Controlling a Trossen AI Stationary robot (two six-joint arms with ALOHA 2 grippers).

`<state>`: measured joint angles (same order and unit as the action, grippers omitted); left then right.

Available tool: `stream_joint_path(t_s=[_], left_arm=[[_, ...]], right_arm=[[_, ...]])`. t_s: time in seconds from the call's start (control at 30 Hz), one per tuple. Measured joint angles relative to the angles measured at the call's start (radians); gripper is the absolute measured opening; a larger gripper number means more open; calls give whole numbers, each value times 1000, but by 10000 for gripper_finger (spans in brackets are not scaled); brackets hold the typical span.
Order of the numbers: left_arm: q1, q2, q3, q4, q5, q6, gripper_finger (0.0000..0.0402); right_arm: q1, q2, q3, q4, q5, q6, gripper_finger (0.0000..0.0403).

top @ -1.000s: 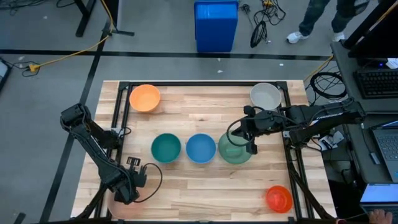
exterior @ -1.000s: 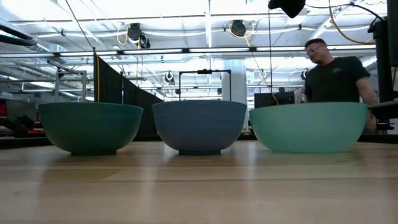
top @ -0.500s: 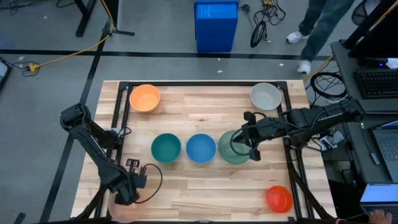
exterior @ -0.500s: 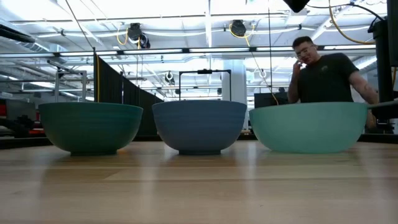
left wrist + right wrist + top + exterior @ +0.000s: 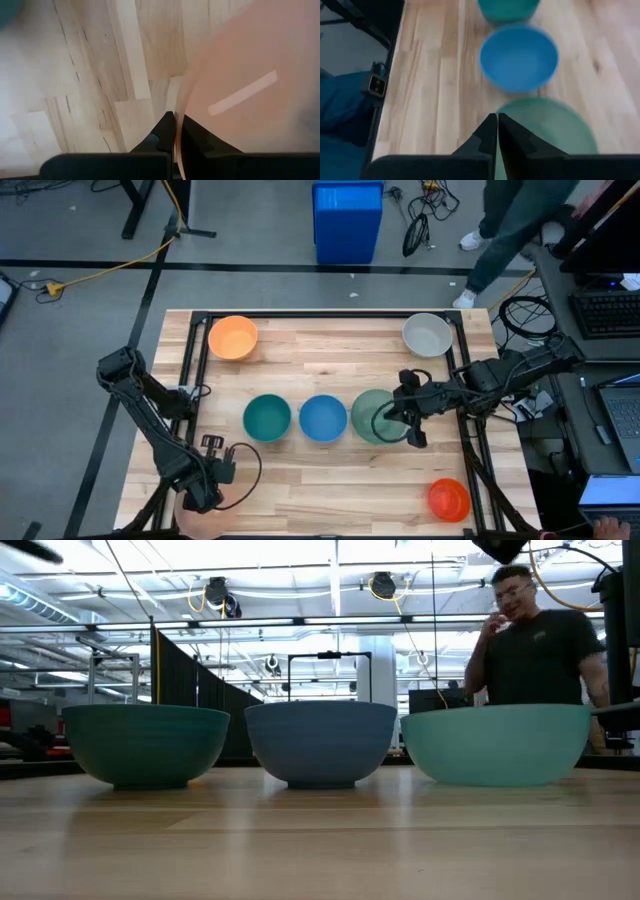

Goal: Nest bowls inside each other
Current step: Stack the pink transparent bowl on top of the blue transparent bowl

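Three bowls stand in a row at mid-table: teal (image 5: pixel 267 418), blue (image 5: pixel 323 418) and sage green (image 5: pixel 372 418), each resting on its base in the low view. An orange bowl (image 5: pixel 233 337) sits far left, a grey-white one (image 5: pixel 427 334) far right and a red-orange one (image 5: pixel 449 498) near right. My left gripper (image 5: pixel 200 498) is at the near left corner, shut on the pale pink bowl (image 5: pixel 205 518). My right gripper (image 5: pixel 416 438) hangs shut, high over the near right edge of the sage green bowl, holding nothing. My left gripper pinches the pale pink bowl's rim (image 5: pixel 180 102) between its two fingers, one finger inside the bowl and one outside. The fingers come from above, pointing down. Whether the bowl is clear of the table I cannot tell.
A big blue bin (image 5: pixel 347 220) stands on the floor beyond the far edge. A person (image 5: pixel 535 645) is beyond the table on the right. A black frame runs along the table's left, far and right edges. Bare wood lies between the bowl row and the near edge.
My right gripper, still shut, has swung toward the table's near edge and a little to the right, passing over the sage green bowl. The bowls in the row have stayed where they were.
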<state>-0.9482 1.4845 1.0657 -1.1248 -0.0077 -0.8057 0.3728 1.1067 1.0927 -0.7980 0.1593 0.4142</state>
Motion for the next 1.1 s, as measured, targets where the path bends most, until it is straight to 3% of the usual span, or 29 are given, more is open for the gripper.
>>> stream_joint_path(t_s=[0.4,0.67,0.8,0.97,1.1], left_arm=[[62,-44,238,-174,-247,32,0],[257,-53,418,-160,-365,295,0],[376,-53,478,-79,-376,437,0],[509,-53,516,41,-364,550,0],[627,-50,516,135,-298,648,0]], right_arm=[[202,109,-1,-63,69,201,0],[342,216,-3,-76,235,308,0],[395,248,-3,-75,202,379,0],[467,247,-3,-76,32,505,0],[499,222,6,-130,27,662,0]])
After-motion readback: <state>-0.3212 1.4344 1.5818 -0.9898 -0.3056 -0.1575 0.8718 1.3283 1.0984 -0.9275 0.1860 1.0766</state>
